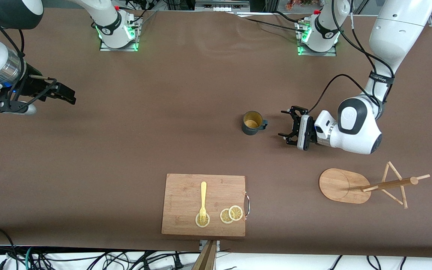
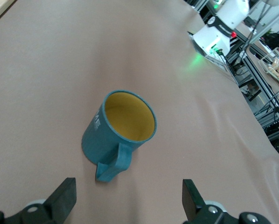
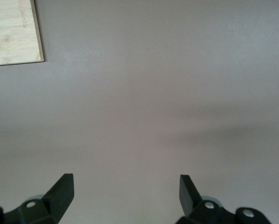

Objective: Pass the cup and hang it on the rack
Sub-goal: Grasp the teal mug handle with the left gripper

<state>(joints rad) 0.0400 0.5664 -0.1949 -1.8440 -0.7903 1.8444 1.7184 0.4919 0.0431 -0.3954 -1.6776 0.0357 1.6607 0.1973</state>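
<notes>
The dark teal cup (image 1: 252, 123) with a yellow inside stands upright on the brown table near the middle, its handle toward my left gripper (image 1: 283, 123). That gripper is open and empty, low over the table a short way from the handle, toward the left arm's end. In the left wrist view the cup (image 2: 125, 135) sits just ahead of the open left gripper (image 2: 129, 201), apart from it. The wooden rack (image 1: 341, 185) stands nearer the front camera, toward the left arm's end. My right gripper (image 1: 67, 93) is open and empty at the right arm's end and waits; it also shows in the right wrist view (image 3: 126, 192).
A bamboo cutting board (image 1: 186, 187) lies near the table's front edge, with a yellow fork (image 1: 203, 198) and lemon slices (image 1: 231, 214) on it. Its corner shows in the right wrist view (image 3: 13, 32). The arm bases stand along the table's top edge.
</notes>
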